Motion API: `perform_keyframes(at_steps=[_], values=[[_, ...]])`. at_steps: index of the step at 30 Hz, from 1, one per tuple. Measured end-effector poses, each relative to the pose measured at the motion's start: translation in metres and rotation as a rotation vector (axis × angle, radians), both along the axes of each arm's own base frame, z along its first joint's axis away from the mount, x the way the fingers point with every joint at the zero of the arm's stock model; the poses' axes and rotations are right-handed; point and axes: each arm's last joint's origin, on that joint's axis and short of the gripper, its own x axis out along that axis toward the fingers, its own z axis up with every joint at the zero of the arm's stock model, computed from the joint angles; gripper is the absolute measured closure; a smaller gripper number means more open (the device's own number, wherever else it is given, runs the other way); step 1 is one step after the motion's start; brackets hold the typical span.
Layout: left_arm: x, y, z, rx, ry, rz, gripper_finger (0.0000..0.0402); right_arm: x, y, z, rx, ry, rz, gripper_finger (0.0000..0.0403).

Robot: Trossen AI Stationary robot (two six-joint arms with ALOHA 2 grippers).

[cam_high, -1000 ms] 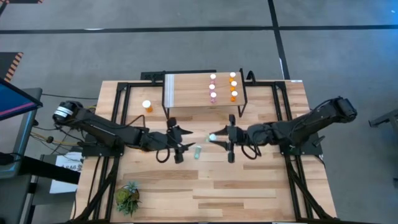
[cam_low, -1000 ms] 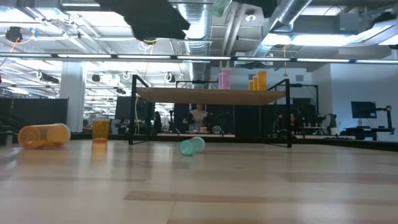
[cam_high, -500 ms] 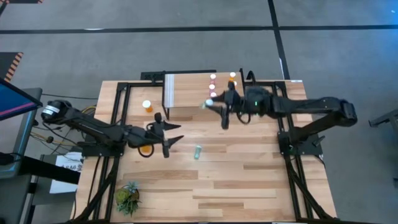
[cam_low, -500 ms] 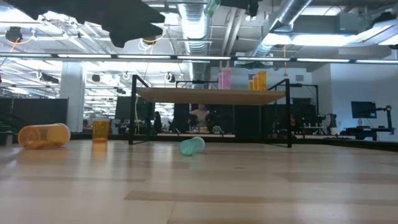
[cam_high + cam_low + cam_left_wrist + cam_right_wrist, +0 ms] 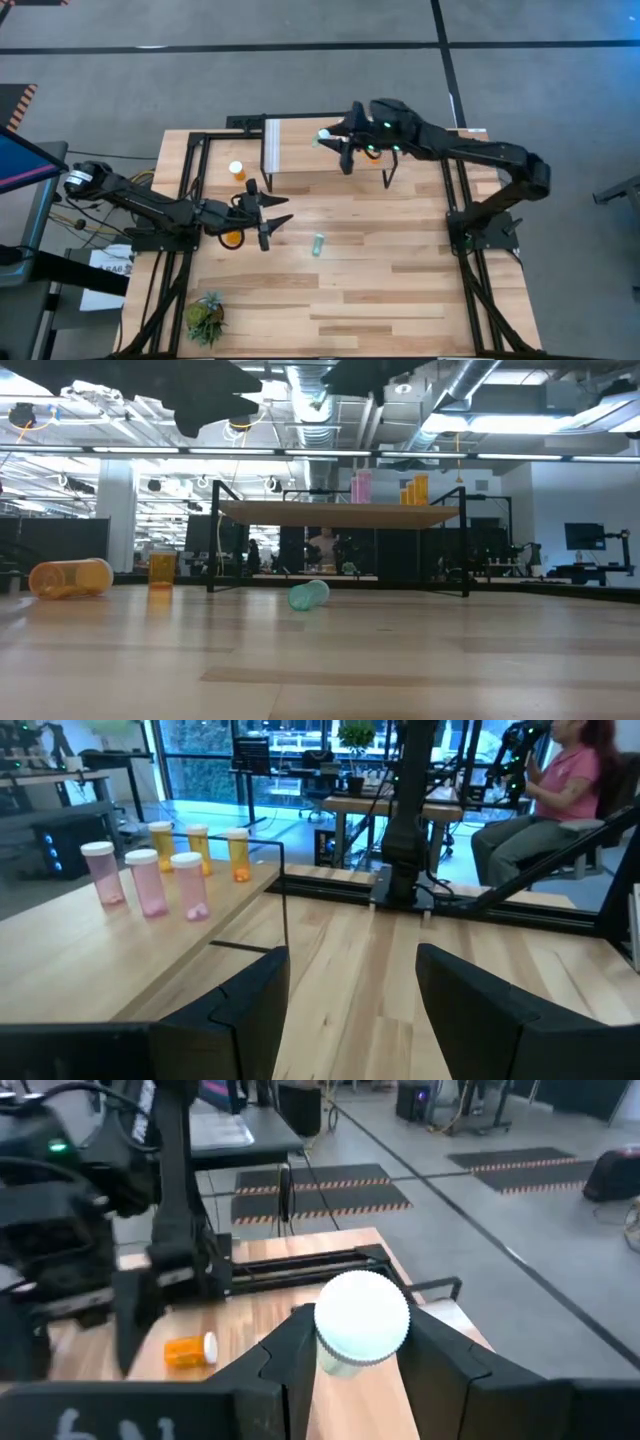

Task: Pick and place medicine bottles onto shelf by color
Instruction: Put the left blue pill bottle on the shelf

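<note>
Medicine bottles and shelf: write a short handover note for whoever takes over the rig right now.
Right gripper: shut on a teal bottle, above the shelf.
Left gripper: open, empty, over the table beside a lying orange bottle.
Done: three pink bottles and three orange bottles stand on the shelf.
Left: set the held bottle down; shelve the lying teal bottle and both orange ones, the other standing.

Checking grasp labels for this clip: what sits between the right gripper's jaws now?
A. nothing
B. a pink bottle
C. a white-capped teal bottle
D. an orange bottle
C: the right wrist view shows a white-capped teal bottle clamped in the right gripper, held over the shelf in the high view.
</note>
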Motion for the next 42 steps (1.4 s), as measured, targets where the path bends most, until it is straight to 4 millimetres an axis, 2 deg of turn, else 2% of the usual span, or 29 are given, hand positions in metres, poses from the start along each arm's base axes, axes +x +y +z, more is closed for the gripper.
perform_keyframes(at_steps=[4, 10, 19, 24, 38, 42], values=[[0.0, 0.0, 0.0, -0.003, 0.004, -0.006, 0.0195, 0.023, -0.018, -0.005, 0.021, 0.06, -0.021, 0.0254], [0.0, 0.0, -0.003, -0.004, 0.026, -0.006, 0.0195, 0.044, -0.042, -0.017, 0.032, 0.142, -0.053, 0.026], [0.0, 0.0, -0.004, -0.008, 0.035, -0.005, 0.0195, 0.055, -0.079, -0.051, 0.087, 0.273, -0.118, 0.0258], [0.0, 0.0, -0.004, -0.007, 0.035, 0.0, 0.0195, 0.058, -0.089, -0.069, 0.106, 0.335, -0.131, 0.0261], [0.0, 0.0, -0.003, -0.009, 0.03, 0.001, 0.0195, 0.058, -0.096, -0.074, 0.092, 0.344, -0.139, 0.0259], [0.0, 0.0, -0.003, -0.021, 0.027, 0.002, 0.0195, 0.056, -0.095, -0.077, 0.048, 0.401, -0.112, 0.0255]])
